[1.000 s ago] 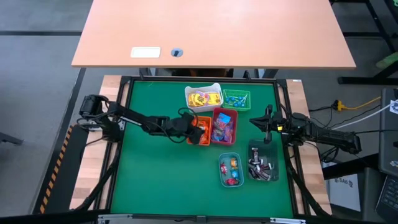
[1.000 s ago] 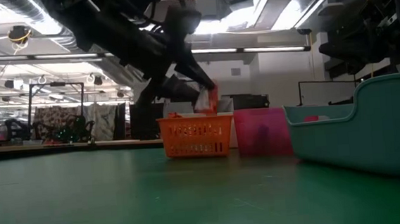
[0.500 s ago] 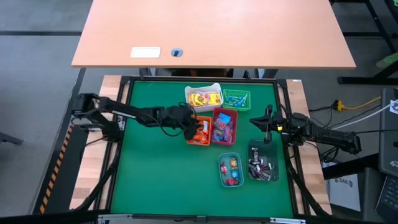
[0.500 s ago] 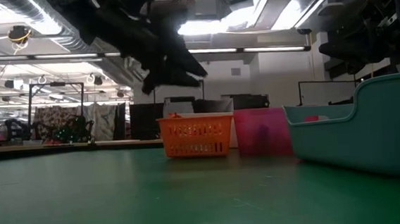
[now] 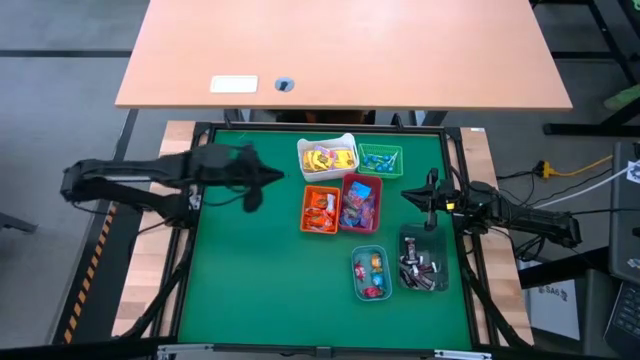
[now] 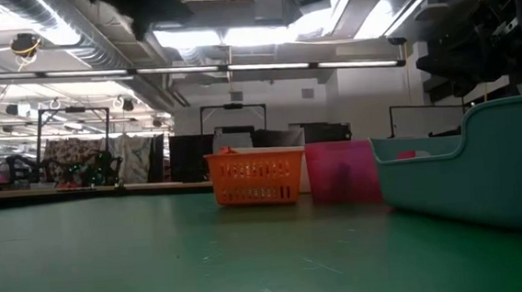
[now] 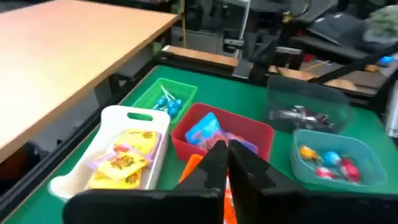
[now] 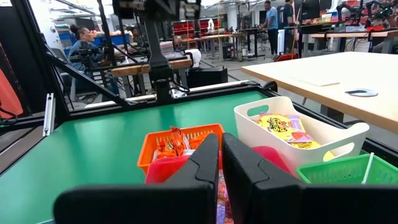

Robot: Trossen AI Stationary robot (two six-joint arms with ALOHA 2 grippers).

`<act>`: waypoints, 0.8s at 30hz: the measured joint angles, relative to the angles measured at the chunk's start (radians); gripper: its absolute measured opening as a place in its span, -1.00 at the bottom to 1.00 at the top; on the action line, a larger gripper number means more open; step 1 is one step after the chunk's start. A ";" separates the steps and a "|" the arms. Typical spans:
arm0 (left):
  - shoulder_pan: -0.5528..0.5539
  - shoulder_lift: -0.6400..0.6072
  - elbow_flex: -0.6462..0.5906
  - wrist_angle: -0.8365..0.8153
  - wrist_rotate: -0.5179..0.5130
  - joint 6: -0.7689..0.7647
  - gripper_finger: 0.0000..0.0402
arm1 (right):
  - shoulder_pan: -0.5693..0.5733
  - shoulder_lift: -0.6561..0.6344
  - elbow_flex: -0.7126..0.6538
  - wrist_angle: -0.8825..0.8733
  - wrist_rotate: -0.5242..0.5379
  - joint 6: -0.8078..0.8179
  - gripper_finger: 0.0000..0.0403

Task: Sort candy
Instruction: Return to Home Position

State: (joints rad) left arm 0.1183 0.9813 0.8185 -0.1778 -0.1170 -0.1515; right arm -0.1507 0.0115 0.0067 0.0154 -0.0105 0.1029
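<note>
Left arm backed off, sorting looks finished.
My left fingers (image 7: 211,173), clenched and empty, have pulled from the orange bin (image 5: 307,210) toward frame left; candy (image 5: 324,205) sits in the bins mid-frame on the bench (image 5: 260,290); right fingers (image 8: 202,163) clenched, parked right.

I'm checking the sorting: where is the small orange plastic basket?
In the high view, the small orange plastic basket sits mid-table, directly left of the red plastic bin and just below the white bin.
</note>
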 joint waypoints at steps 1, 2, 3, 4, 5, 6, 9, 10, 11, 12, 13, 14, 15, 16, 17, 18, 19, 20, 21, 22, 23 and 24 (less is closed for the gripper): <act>-0.009 -0.044 0.000 -0.038 -0.003 0.009 -0.99 | 0.000 0.000 0.000 0.000 0.000 0.000 -0.90; -0.019 -0.086 0.000 -0.074 -0.002 0.018 -0.98 | 0.000 0.000 0.000 0.000 0.000 0.000 -0.90; -0.032 -0.123 0.000 -0.109 -0.001 0.027 -0.98 | 0.000 0.000 0.000 0.000 0.000 0.000 -0.90; -0.050 -0.158 -0.003 -0.136 0.000 0.030 -0.97 | 0.000 0.000 0.000 0.000 0.000 0.000 -0.90; -0.069 -0.191 -0.014 -0.147 -0.001 0.031 -0.97 | 0.000 0.000 0.000 0.000 0.000 0.000 -0.90; -0.090 -0.225 -0.032 -0.148 -0.002 0.032 -0.96 | 0.000 0.000 0.000 0.000 0.000 0.000 -0.90; -0.157 -0.317 -0.112 -0.129 -0.038 0.032 -0.96 | 0.000 0.000 0.000 0.000 0.000 0.000 -0.90; -0.179 -0.341 -0.145 -0.113 -0.058 0.031 -0.96 | 0.000 0.000 0.000 0.000 0.000 0.000 -0.90; -0.201 -0.365 -0.180 -0.095 -0.079 0.031 -0.96 | 0.000 0.000 0.000 0.000 0.000 0.000 -0.90; -0.221 -0.387 -0.215 -0.074 -0.101 0.032 -0.96 | 0.000 0.000 0.000 0.000 0.000 0.000 -0.90; -0.238 -0.410 -0.249 -0.055 -0.123 0.033 -0.96 | 0.000 0.000 0.000 0.000 0.000 0.000 -0.90; -0.251 -0.433 -0.279 -0.036 -0.139 0.033 -0.96 | 0.000 0.000 0.000 0.000 0.000 0.000 -0.90; -0.262 -0.456 -0.306 -0.021 -0.153 0.034 -0.96 | 0.000 0.000 0.000 0.000 0.000 0.000 -0.90; -0.269 -0.481 -0.333 -0.007 -0.160 0.038 -0.96 | 0.000 0.000 0.000 0.000 0.000 0.000 -0.90; -0.275 -0.505 -0.358 0.002 -0.161 0.051 -0.96 | 0.000 0.000 0.000 0.000 0.000 0.000 -0.90; -0.280 -0.533 -0.384 0.005 -0.156 0.071 -0.96 | 0.000 0.000 0.000 0.000 0.000 0.000 -0.90; -0.284 -0.558 -0.406 0.011 -0.150 0.092 -0.96 | 0.000 0.000 0.000 0.000 0.000 0.000 -0.90; -0.287 -0.583 -0.424 0.013 -0.146 0.111 -0.96 | 0.000 0.000 0.000 0.000 0.000 0.000 -0.90; -0.286 -0.610 -0.443 0.015 -0.145 0.126 -0.96 | 0.000 0.000 0.000 0.000 0.000 0.000 -0.90; -0.287 -0.636 -0.460 0.016 -0.147 0.135 -0.96 | 0.000 0.000 0.000 0.000 0.000 0.000 -0.90; -0.286 -0.662 -0.476 0.016 -0.150 0.141 -0.96 | 0.000 0.000 0.000 0.000 0.000 0.000 -0.90; -0.286 -0.689 -0.491 0.016 -0.151 0.146 -0.96 | 0.000 0.000 0.000 0.000 0.000 0.000 -0.90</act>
State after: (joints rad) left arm -0.1680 0.2925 0.3277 -0.1616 -0.2681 -0.0059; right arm -0.1508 0.0116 0.0067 0.0154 -0.0105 0.1029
